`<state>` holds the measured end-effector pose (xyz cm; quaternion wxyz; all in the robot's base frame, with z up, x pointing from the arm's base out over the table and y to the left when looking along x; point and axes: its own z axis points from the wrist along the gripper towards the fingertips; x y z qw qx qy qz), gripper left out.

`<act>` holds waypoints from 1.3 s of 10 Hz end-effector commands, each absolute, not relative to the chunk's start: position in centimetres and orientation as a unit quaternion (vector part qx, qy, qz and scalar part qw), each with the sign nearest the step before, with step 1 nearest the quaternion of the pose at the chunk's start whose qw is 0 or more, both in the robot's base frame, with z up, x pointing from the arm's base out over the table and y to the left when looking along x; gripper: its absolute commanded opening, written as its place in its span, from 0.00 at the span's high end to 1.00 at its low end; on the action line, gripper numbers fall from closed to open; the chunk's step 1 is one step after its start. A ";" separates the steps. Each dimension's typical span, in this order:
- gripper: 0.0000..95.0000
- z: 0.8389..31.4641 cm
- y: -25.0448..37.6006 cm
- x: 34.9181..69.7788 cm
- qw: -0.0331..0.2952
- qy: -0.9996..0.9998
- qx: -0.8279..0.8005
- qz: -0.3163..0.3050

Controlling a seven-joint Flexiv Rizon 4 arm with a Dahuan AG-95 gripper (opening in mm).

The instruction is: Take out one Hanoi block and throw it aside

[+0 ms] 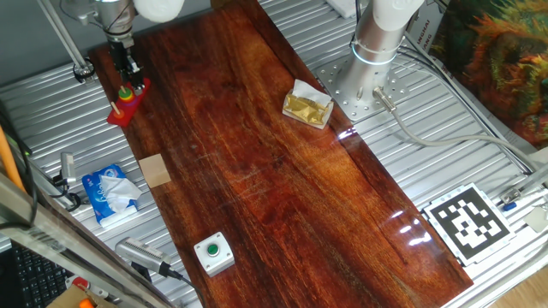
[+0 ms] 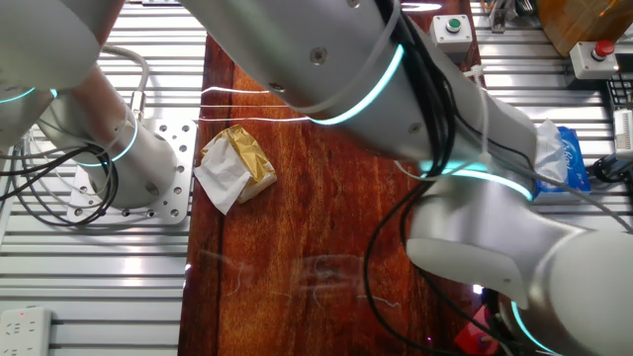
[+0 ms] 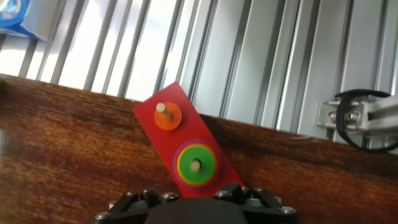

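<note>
The Hanoi block (image 1: 126, 89) is a tiny green ring on top of the ring stack, on a peg of the red base (image 1: 130, 109) at the table's far left corner. In the hand view the green ring (image 3: 196, 164) lies over yellow and purple rims. An orange ring (image 3: 168, 116) sits on the neighbouring peg. My gripper (image 1: 130, 75) hangs just above the stack and holds nothing. Its jaws look spread apart, and only its knuckles show at the hand view's bottom edge. In the other fixed view the arm hides the stack.
A small wooden block (image 1: 155, 169), a blue tissue pack (image 1: 110, 194) and a green push-button box (image 1: 212, 251) lie along the left edge. A gold foil packet (image 1: 308, 105) lies near the arm's base (image 1: 377, 43). A metal clamp (image 3: 357, 118) sits beyond the table edge.
</note>
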<state>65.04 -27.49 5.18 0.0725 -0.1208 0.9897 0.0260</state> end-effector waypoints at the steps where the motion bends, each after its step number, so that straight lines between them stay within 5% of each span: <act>1: 0.40 4.6 -27.4 66.1 0.072 0.989 -0.125 0.023; 5: 0.40 4.6 -27.0 67.0 0.070 0.988 -0.132 0.025; 6: 0.60 4.6 -27.0 67.0 0.068 0.989 -0.132 0.023; 13: 0.60 4.7 -26.9 67.1 0.067 0.989 -0.131 0.023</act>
